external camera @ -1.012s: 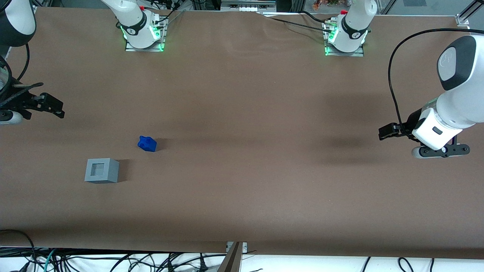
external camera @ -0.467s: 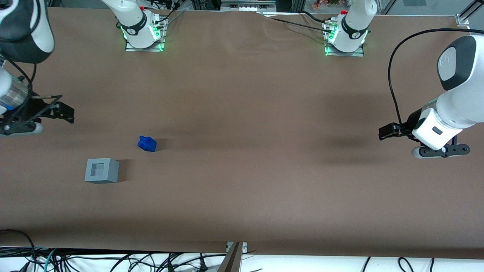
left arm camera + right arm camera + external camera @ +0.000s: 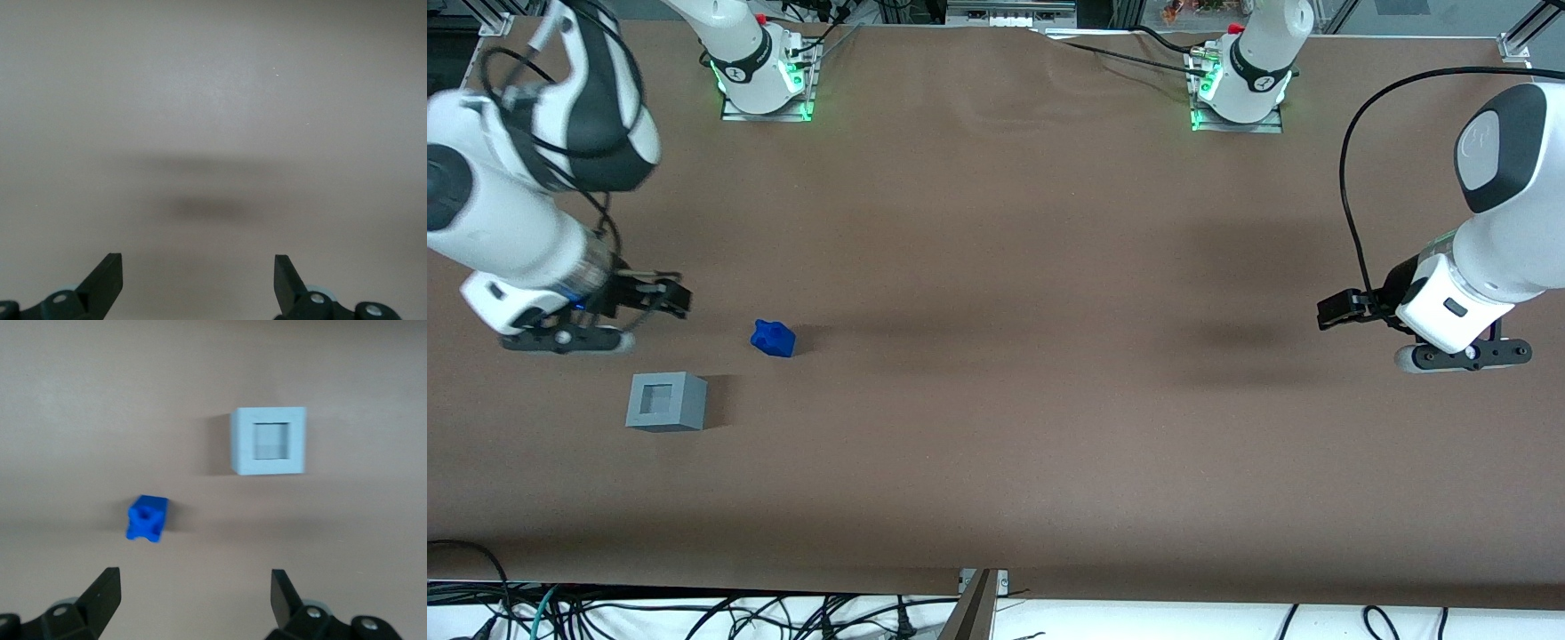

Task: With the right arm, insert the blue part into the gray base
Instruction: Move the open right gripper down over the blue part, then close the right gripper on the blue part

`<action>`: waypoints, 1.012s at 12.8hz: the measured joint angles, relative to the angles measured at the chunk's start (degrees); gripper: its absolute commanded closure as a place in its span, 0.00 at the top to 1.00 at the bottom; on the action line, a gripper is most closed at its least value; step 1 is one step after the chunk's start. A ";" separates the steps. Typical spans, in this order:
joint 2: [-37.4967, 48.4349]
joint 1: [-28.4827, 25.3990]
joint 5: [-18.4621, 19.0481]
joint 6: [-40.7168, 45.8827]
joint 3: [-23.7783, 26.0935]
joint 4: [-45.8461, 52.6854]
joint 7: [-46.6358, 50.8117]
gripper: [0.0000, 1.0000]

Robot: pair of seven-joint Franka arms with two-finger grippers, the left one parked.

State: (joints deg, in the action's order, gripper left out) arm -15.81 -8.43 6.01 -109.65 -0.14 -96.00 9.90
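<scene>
The blue part (image 3: pixel 773 339) lies on the brown table, small and knobbly; it also shows in the right wrist view (image 3: pixel 147 518). The gray base (image 3: pixel 666 402), a light-grey cube with a square recess in its top, stands nearer the front camera than the blue part; it also shows in the right wrist view (image 3: pixel 269 441). My right arm's gripper (image 3: pixel 667 298) hangs above the table beside the blue part, toward the working arm's end, apart from both things. Its fingers (image 3: pixel 105 595) stand wide apart with nothing between them.
Two arm bases (image 3: pixel 763 76) with green lights stand at the table's edge farthest from the front camera. Cables (image 3: pixel 694 613) lie below the table's front edge. The brown table (image 3: pixel 996 400) stretches wide toward the parked arm's end.
My right arm has swung in from the working arm's end of the table toward the blue part and gray base. Both things have not moved.
</scene>
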 measured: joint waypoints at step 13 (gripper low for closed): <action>-5.70 -2.29 -0.08 -24.03 0.06 -19.98 9.11 0.99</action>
State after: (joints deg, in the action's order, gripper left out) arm -21.52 -10.72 5.93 -133.68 -0.08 -115.98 19.01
